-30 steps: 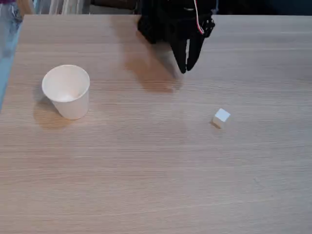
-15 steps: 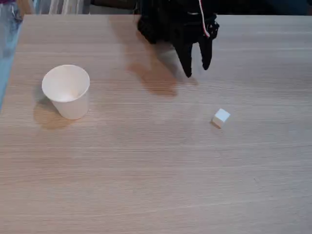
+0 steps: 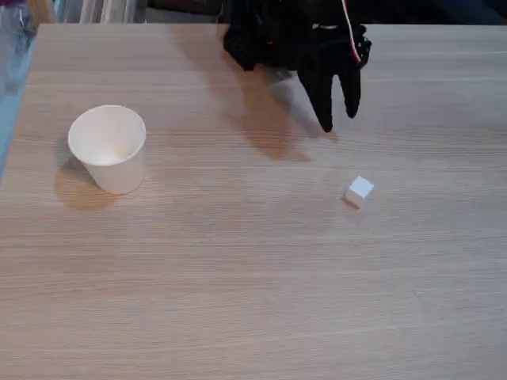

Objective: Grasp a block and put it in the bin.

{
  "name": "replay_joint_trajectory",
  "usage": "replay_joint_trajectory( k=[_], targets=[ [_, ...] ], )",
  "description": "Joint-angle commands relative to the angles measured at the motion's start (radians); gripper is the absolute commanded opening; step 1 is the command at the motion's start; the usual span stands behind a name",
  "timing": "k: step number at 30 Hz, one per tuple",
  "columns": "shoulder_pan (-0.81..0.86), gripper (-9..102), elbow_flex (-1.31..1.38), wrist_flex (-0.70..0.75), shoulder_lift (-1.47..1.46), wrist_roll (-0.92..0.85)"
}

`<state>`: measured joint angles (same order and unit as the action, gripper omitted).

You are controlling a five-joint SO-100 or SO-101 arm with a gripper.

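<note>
A tiny white block point(image 3: 359, 191) lies on the wooden table at the right of the fixed view. The bin, a white paper cup point(image 3: 108, 148), stands upright at the left with its mouth up and nothing showing inside. My black gripper point(image 3: 339, 120) hangs from the top edge, above and slightly left of the block, well apart from it. Its two fingers point down with a clear gap between them and nothing held.
The light wooden table point(image 3: 238, 277) runs across the whole view, its left edge point(image 3: 14, 103) close to the cup. The arm's dark body point(image 3: 277, 36) sits at the far edge, with a red and white cable along it.
The gripper has moved right and down towards the block, and its fingers have spread from nearly together to open. Block and cup have stayed put.
</note>
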<state>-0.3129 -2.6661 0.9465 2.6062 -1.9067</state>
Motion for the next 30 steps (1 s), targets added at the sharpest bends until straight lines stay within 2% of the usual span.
replay_joint_trajectory(
  k=[1, 8, 30],
  targets=[
    [-0.014, 28, 0.044, -0.048, -0.055, 0.011],
    [-0.011, 28, 0.097, -0.161, -0.19, 0.023],
    [0.035, 29, 0.272, -0.345, -0.538, 0.075]
  ],
)
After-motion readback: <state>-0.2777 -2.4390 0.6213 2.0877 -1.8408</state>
